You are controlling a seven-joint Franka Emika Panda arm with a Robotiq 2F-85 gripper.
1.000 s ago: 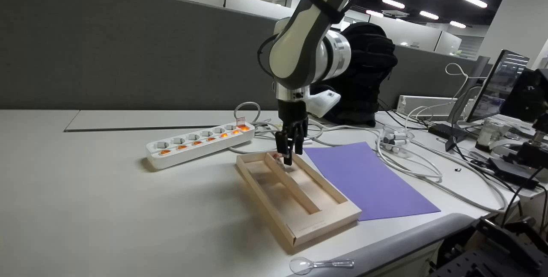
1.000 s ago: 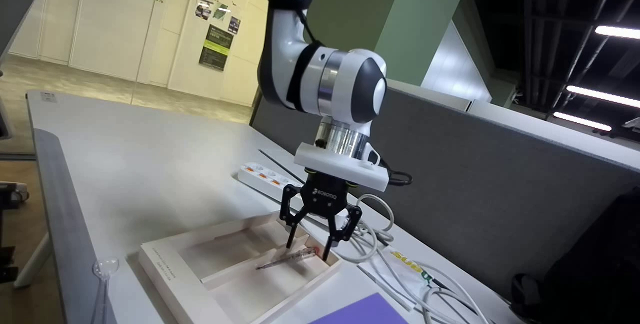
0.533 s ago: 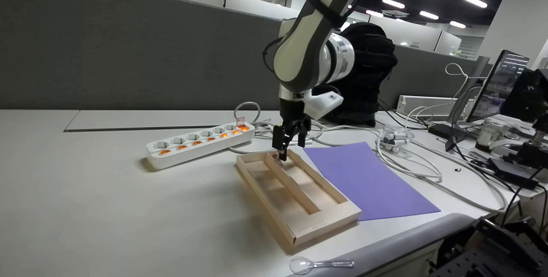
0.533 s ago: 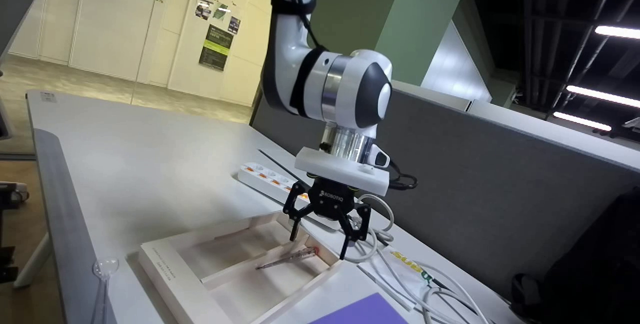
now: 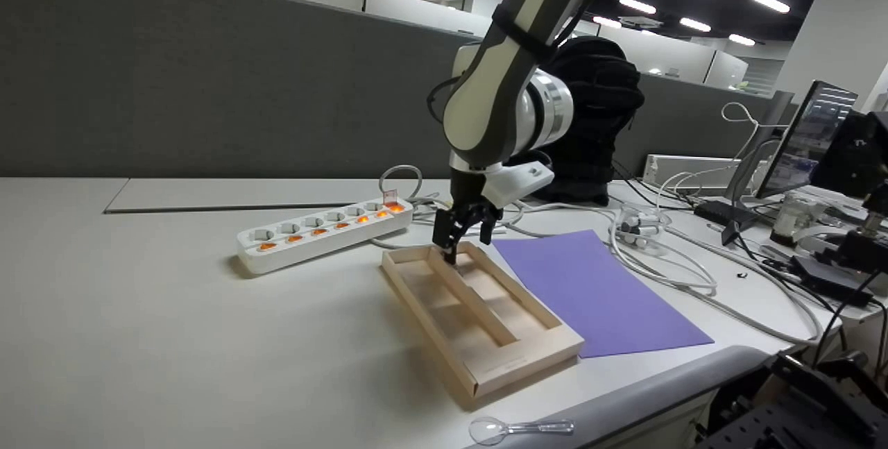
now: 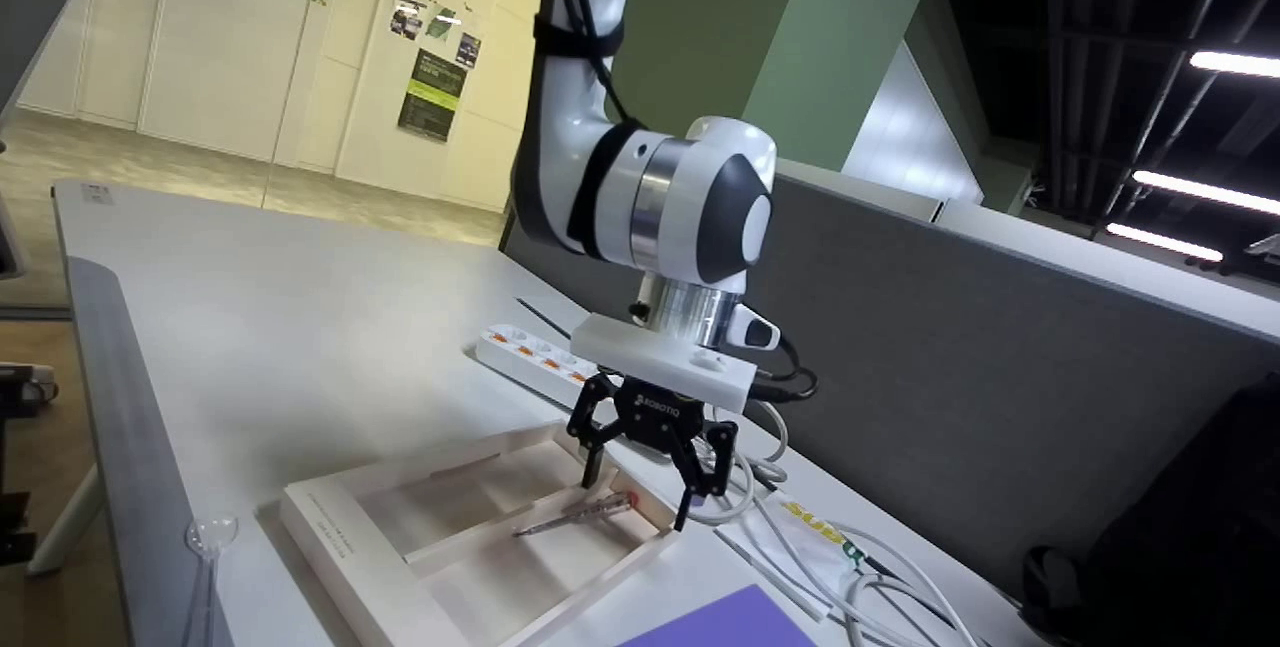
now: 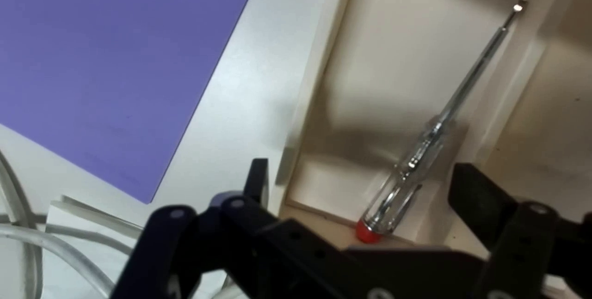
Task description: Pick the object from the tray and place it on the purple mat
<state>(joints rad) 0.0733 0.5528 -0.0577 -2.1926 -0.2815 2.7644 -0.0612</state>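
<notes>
The object is a clear-handled screwdriver with a thin metal shaft and red cap. It lies in one tray compartment in the wrist view and in an exterior view. The wooden tray also shows in an exterior view and the wrist view. My gripper is open and empty, low over the tray's far end. In the wrist view my gripper straddles the screwdriver handle, one finger beside the outer rim, the other by the divider. The purple mat lies beside the tray.
A white power strip stands behind the tray. Loose white cables run past the mat. A clear plastic spoon lies near the table's front edge. A grey partition and a black backpack stand at the back.
My gripper's fingers have opened wider. The arm first shifted slightly, then came lower over the tray's end. The tray appears to have shifted very slightly. The screwdriver still lies in its compartment.
</notes>
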